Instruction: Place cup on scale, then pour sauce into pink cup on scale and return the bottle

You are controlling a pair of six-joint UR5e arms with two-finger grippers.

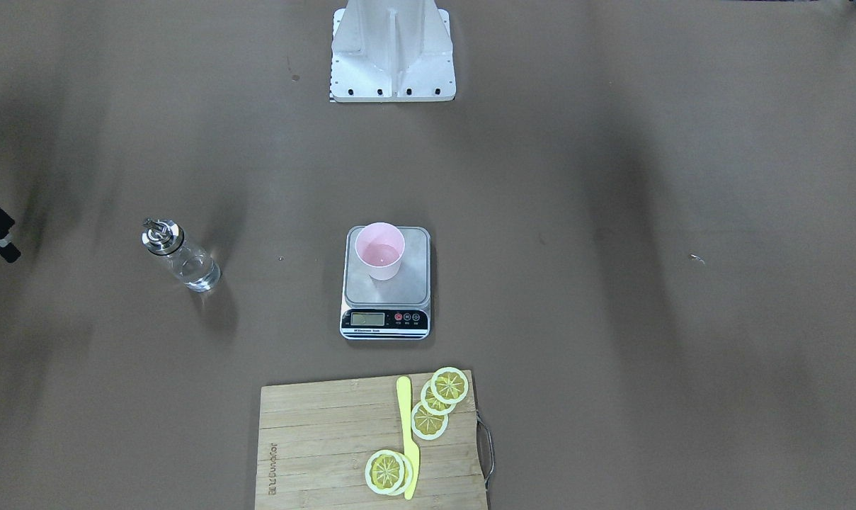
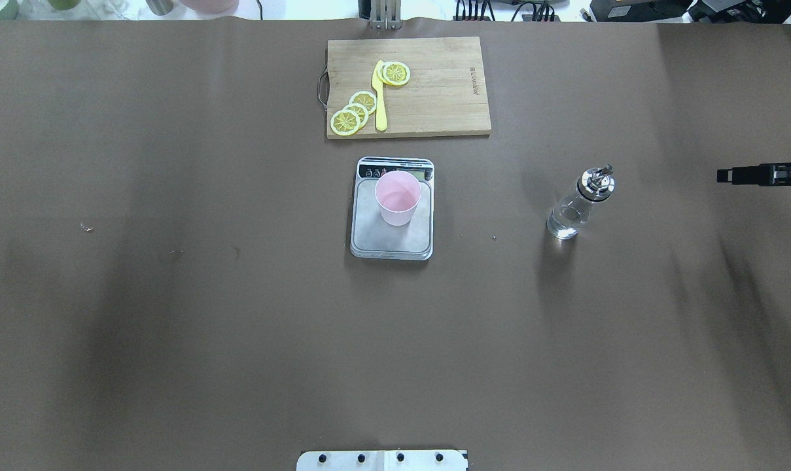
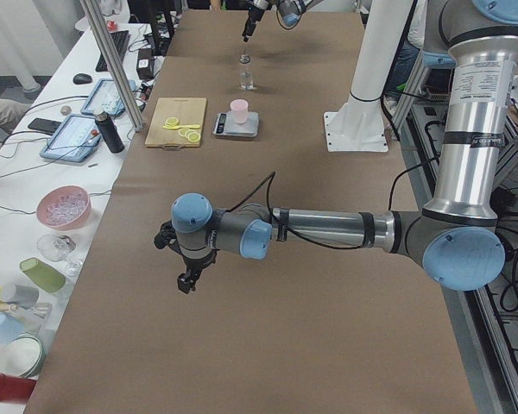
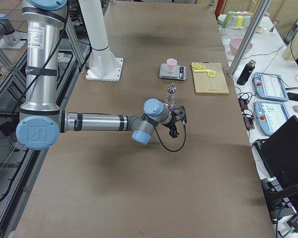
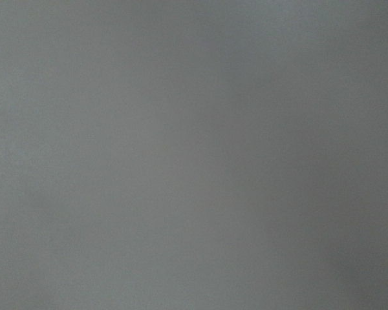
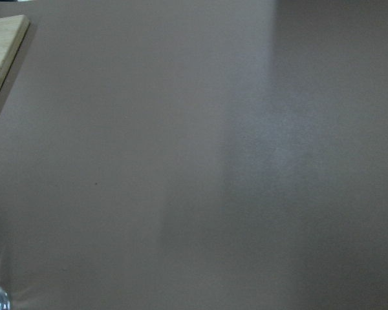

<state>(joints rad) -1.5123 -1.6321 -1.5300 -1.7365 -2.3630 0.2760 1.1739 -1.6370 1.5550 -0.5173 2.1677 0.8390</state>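
The cup (image 2: 398, 196) stands upright on the scale (image 2: 369, 243), I judge so its weight can be read. To its right the bottle (image 2: 575, 210) stands free on the table. The right gripper (image 2: 725, 175) hangs farther right, well apart from the bottle and holding nothing. Whether it or the left gripper (image 3: 188, 280) is spread, I cannot tell.
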